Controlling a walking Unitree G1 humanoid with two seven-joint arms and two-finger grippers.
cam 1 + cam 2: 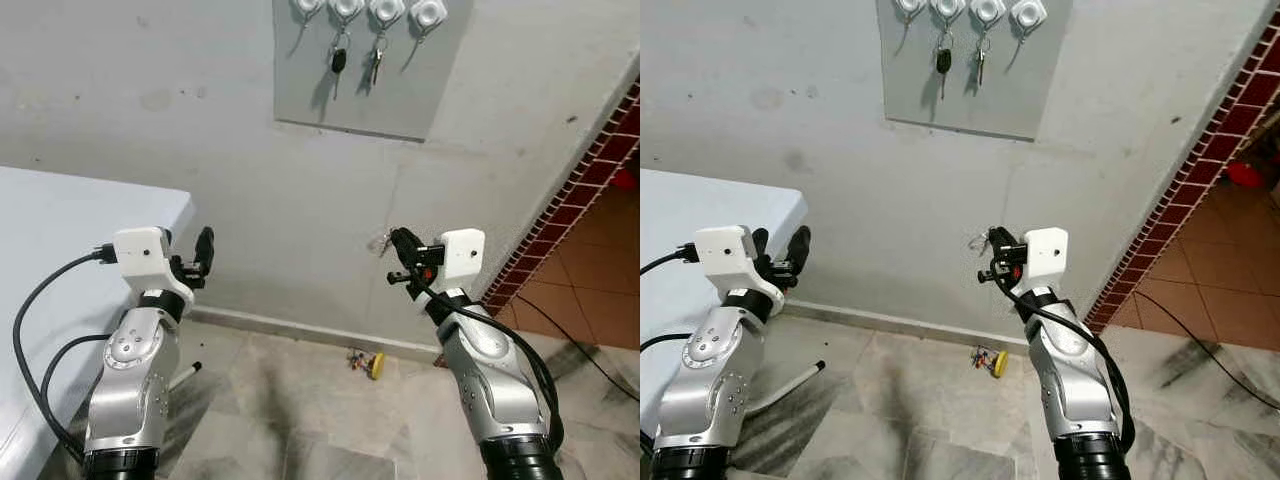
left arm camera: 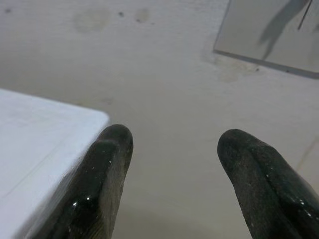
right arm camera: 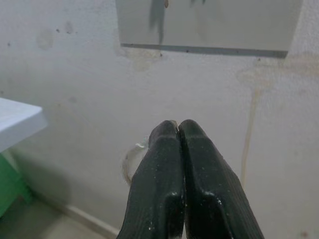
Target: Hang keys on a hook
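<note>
One key ring (image 3: 133, 160) was pinched in the closed right gripper (image 1: 398, 240), hooks (image 1: 428, 14) lying far above; the left gripper (image 1: 204, 250) was held open.

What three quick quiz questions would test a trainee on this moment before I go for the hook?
1. True or false: the left gripper has its jaws open.
2. How many of the four white hooks on the grey board carry keys? A one, B two, C four.
3. What do the right gripper's shut jaws pinch?
Key: 1 true; 2 B, the two middle hooks; 3 a thin key ring.
</note>
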